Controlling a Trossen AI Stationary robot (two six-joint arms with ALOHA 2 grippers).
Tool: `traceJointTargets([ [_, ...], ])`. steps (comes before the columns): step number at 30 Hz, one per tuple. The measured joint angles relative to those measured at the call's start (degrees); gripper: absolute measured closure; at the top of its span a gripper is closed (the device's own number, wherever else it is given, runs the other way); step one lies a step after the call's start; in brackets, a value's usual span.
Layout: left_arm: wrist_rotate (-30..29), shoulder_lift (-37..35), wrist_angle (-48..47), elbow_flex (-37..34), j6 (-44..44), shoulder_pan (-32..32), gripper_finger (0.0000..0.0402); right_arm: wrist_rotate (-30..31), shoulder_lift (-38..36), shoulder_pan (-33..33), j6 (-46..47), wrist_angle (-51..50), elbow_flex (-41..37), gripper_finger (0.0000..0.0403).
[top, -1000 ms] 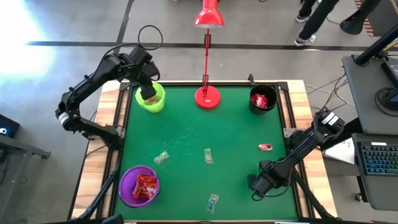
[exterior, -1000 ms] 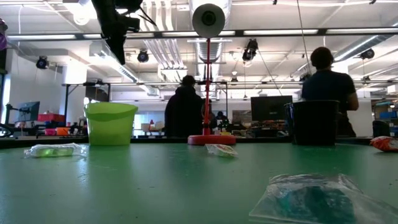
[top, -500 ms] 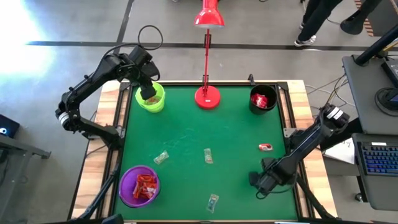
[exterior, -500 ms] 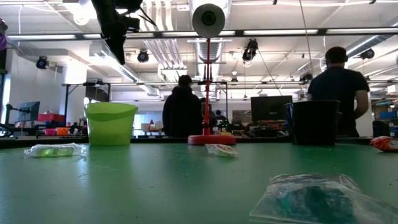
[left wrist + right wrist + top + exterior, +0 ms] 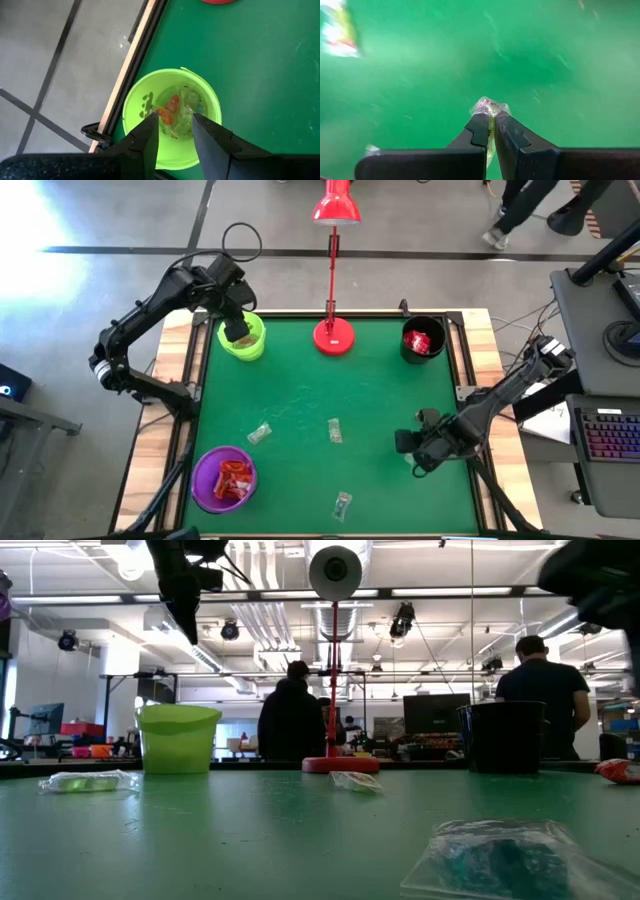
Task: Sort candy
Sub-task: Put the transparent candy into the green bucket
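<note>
Green felt covers the middle of the high view: right gripper [image 5: 408,448] at lower right, black cup [image 5: 423,341] up-frame of it; left gripper [image 5: 236,330] over the lime cup [image 5: 243,338]. Right wrist view: fingers clamped on a candy [image 5: 490,107]. Left wrist view: fingers [image 5: 150,137] apart, empty.

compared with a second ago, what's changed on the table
The right gripper, fingers shut on a candy, has risen and moved from the table's near edge toward its middle. The left gripper stayed open over the lime-green cup; the loose candies did not move.
</note>
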Motion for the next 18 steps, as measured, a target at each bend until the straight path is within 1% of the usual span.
traceJointTargets([
  [2, 2.4, 0.0, -0.5, 0.0, 0.0, 0.0, 0.0299, 3.0, -1.1, -1.5, -2.4, 0.1, 0.0, 0.0394],
  [4, 6.3, 0.0, -0.6, 0.0, 0.1, 0.0, 0.0299, 5.7, -2.0, -3.2, -5.3, 0.1, 0.0, 0.0394],
  [9, 15.5, 0.0, -0.6, 0.0, 0.0, 0.0, 0.0293, 8.1, -3.6, -7.6, -12.7, 0.3, 0.0, 0.0394],
  [13, 23.0, 0.0, -0.5, 0.0, -1.5, 0.0, 0.0274, 9.0, -4.6, -10.9, -18.1, 1.1, 0.0, 0.0394],
  [18, 34.9, 0.1, 1.3, 0.0, -5.0, -0.7, 0.0245, 15.4, -6.6, -15.2, -27.2, 6.8, 0.1, 0.0394],
])
